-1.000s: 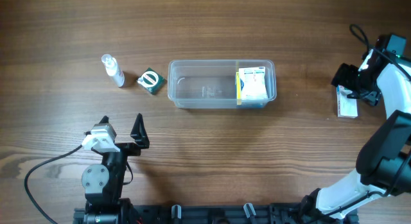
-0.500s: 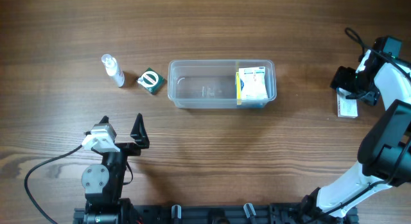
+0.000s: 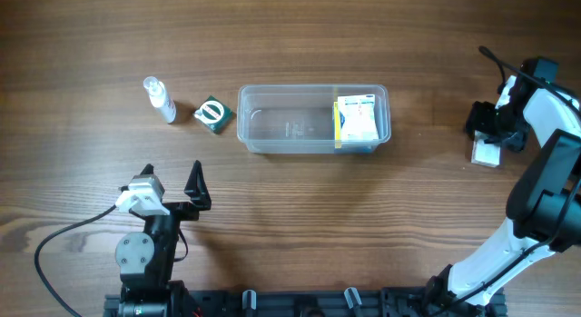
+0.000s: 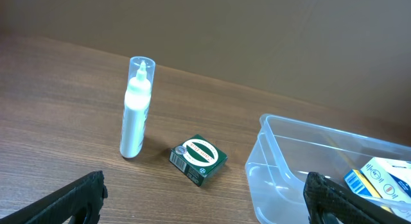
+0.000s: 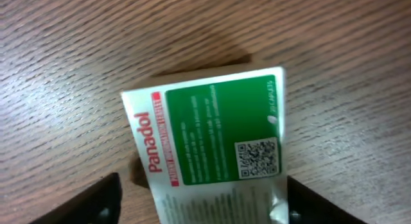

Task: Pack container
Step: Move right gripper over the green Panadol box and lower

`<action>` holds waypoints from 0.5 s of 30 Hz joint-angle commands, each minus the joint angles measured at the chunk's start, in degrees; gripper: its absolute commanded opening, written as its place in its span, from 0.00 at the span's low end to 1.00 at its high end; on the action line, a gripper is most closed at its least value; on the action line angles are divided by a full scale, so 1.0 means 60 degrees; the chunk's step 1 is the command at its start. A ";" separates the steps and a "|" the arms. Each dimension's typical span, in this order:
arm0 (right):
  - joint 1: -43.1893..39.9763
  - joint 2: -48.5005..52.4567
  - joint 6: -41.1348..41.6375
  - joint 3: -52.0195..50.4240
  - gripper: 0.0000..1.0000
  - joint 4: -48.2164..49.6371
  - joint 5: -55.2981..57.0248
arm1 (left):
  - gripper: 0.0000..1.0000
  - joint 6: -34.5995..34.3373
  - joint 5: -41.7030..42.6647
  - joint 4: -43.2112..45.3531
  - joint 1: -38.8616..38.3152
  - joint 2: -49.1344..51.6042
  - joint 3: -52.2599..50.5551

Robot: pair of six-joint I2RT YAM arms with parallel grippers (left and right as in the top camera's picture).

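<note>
Right, a wood-grain brown tabletop (image 3: 363,217) fills my whole overhead feed, and the left wrist view shows a plain tan backdrop (image 4: 257,31) beyond its far edge. Closest to the base, my left gripper (image 3: 171,179) sits with its fingers spread wide, holding nothing. Farther out, mid-table, the container (image 3: 281,126) lies lengthwise, its left part bare, with a white-and-yellow carton (image 3: 356,120) in its right end. Just left of the container is a small green box (image 3: 212,114), then a white nozzle bottle with a clear cap standing upright. Off at the far right, well apart from the container, my right gripper (image 3: 488,135) straddles a Panadol box (image 5: 212,131). Whether the fingers actually pinch it, I cannot tell.
</note>
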 commanded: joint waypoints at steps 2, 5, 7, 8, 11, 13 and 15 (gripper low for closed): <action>-0.0029 0.0113 0.0255 -0.0015 0.63 -0.0109 -0.0466 | 1.00 -0.0084 0.0120 -0.0007 0.0062 0.0004 -0.0058; 0.0018 0.0113 0.0321 -0.0011 0.61 -0.0182 -0.0790 | 1.00 -0.0084 0.0117 -0.0007 0.0062 0.0004 -0.0058; 0.0080 0.0106 0.0353 0.0025 0.61 -0.0229 -0.0849 | 1.00 -0.0084 0.0117 -0.0007 0.0062 0.0004 -0.0058; 0.0120 0.0098 0.0426 0.0051 0.61 -0.0251 -0.0856 | 1.00 -0.0084 0.0117 -0.0011 0.0062 0.0004 -0.0058; 0.0262 0.0015 0.0415 0.0204 0.61 -0.0372 -0.0958 | 1.00 -0.0084 0.0117 -0.0011 0.0062 0.0004 -0.0058; 0.0404 -0.0117 0.0415 0.0353 0.62 -0.0477 -0.0962 | 1.00 -0.0084 0.0117 -0.0011 0.0062 0.0004 -0.0058; 0.0572 -0.0346 0.0404 0.0477 0.62 -0.0532 -0.1035 | 1.00 -0.0084 0.0117 -0.0007 0.0062 0.0004 -0.0058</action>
